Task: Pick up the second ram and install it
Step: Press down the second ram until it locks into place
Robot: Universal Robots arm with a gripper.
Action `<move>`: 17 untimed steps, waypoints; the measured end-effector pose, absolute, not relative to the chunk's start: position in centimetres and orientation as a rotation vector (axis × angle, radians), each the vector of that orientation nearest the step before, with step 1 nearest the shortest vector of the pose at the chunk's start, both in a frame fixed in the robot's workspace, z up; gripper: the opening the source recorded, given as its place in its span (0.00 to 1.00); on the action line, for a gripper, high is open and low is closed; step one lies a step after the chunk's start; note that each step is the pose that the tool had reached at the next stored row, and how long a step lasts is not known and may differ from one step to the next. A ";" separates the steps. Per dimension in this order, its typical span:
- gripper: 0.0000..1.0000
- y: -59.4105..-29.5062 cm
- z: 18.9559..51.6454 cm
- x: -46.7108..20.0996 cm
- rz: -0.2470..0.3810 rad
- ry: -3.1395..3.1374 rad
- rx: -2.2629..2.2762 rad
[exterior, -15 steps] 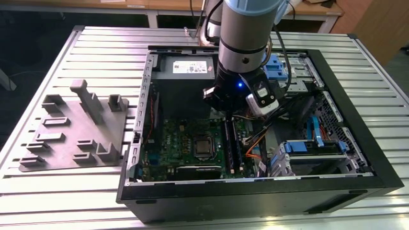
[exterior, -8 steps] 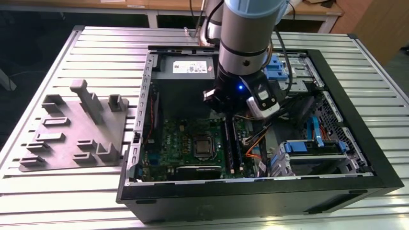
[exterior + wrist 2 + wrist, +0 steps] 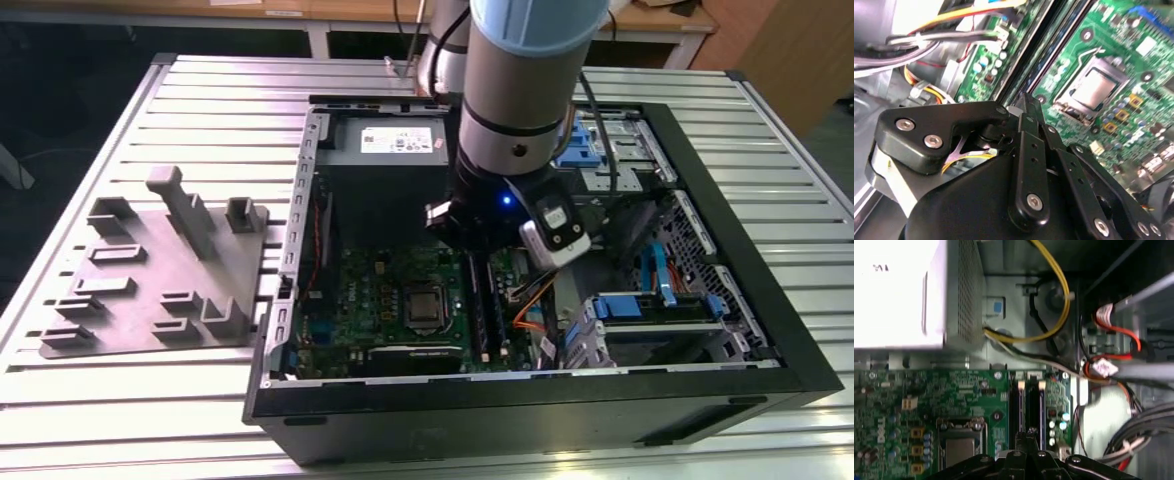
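The gripper [image 3: 483, 262] is down inside the open case [image 3: 747, 300]. Its fingers [image 3: 1026, 112] are drawn together with no gap showing between the tips. Whether anything thin is pinched between them cannot be told. In both wrist views the fingertips [image 3: 1026, 434] sit right over the two black slot rails [image 3: 1025, 405] on the green board [image 3: 929, 400], which run straight away from the tips, side by side. In the exterior view a long dark strip, which looks to be the ram [image 3: 485, 315], lies along those rails directly under the fingers and reaches from them toward the near wall of the case. It cannot be clearly told apart from the rails, nor can it be seen whether it is fully seated. The processor socket [image 3: 960, 440] is just beside the fingers on one side of the rails. On the other side are orange and yellow cables [image 3: 531, 305] and blue drive brackets [image 3: 641, 305]. Beyond the far end of the rails from the fingertips stands the grey power box [image 3: 909, 295], with a yellow wire [image 3: 1054, 295] looping past it. A grey fixture [image 3: 160, 275] lies on the table [image 3: 107, 420], well apart from the fingers, outside the case on the exterior view's left.
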State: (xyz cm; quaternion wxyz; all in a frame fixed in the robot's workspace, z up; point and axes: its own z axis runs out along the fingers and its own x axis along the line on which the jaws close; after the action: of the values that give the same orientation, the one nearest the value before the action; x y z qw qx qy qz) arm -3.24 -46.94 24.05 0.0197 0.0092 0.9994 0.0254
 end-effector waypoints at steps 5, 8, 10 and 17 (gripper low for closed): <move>0.10 -48.5 24.0 -3.2 0.079 3.101 0.029; 0.10 -49.4 24.0 -3.2 0.079 3.101 0.029; 0.10 -49.9 24.1 -3.2 0.079 3.101 0.029; 0.10 -51.5 24.0 -3.2 0.079 3.101 0.029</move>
State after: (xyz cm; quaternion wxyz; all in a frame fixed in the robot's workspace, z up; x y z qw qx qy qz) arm -3.24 -51.47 24.02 0.0197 0.0093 0.9994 0.0253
